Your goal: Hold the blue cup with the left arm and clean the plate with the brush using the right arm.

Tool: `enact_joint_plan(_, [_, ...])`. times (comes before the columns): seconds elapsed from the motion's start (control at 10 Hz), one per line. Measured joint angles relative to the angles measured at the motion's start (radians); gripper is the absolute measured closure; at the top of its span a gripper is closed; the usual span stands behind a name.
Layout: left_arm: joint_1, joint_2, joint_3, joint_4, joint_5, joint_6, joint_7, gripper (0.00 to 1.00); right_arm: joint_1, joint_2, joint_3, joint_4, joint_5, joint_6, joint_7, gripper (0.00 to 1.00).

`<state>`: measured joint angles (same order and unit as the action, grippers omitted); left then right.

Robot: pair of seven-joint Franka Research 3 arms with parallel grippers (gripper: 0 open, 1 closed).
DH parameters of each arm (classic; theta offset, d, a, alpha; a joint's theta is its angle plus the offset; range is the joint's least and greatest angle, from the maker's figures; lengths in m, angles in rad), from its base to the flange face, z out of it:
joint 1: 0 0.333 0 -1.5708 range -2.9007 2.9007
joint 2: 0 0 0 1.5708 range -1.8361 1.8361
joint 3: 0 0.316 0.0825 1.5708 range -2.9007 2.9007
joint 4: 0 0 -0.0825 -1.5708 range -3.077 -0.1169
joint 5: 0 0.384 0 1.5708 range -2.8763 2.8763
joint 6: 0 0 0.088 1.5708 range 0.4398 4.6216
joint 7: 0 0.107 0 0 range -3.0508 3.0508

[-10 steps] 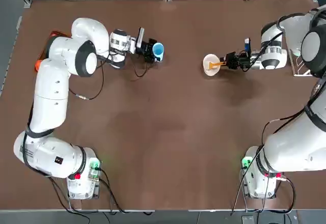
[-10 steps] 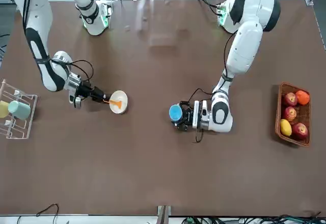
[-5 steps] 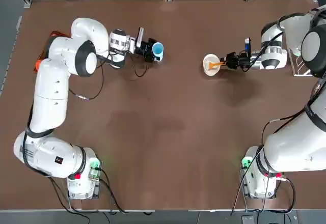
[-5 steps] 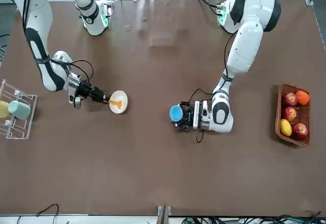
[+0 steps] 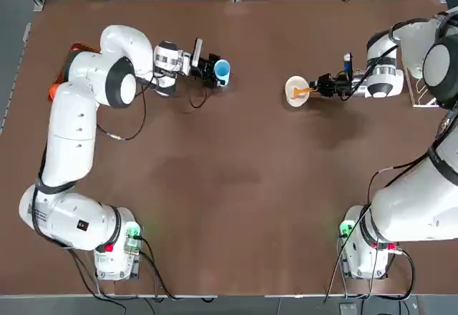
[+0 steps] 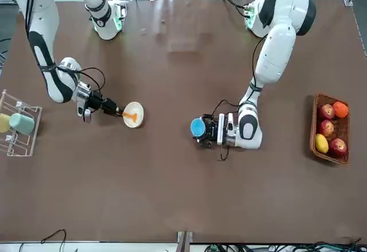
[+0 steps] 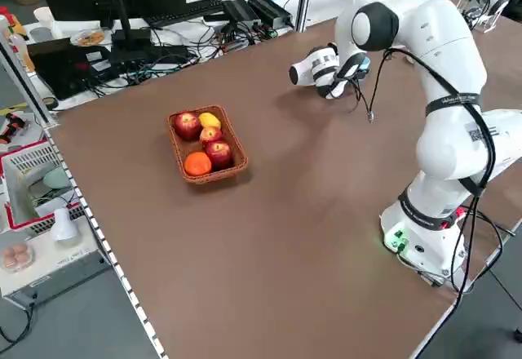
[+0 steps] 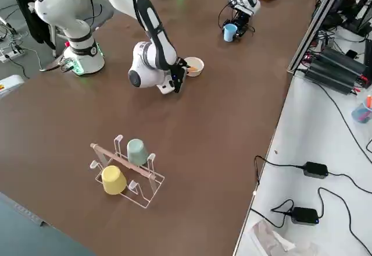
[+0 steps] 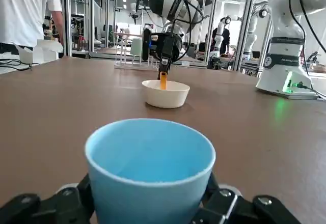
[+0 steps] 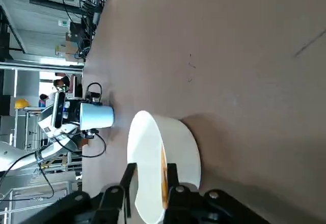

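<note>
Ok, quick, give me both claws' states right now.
Left claw: closed, holding the blue cup.
Right claw: open, at the plate, its fingers apart with the brush's orange handle between them.

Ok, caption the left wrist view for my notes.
Light-blue plastic cup held in left gripper; beyond, orange-handled brush in round cream-white dish.

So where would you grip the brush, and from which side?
By the handle end that reaches past the rim: the brush is thin and lies across the dish toward the right gripper. From that side, one finger on each flank should probably suit it.
</note>
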<state>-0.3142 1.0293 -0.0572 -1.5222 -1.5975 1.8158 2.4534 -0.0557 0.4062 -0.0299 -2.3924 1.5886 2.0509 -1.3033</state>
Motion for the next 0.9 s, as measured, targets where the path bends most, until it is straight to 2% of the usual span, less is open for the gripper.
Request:
enact_joint_plan(0.5, [-0.002,0.000,0.000,-0.002,-0.014,0.000,0.001,0.20,-0.001,0.000,-0.001,0.000,0.000,0.001,-0.013,0.79])
enact_joint_plan(0.9, [-0.004,0.000,-0.001,-0.002,-0.016,0.000,0.001,0.20,-0.001,0.000,-0.001,0.000,0.000,0.001,-0.015,0.94])
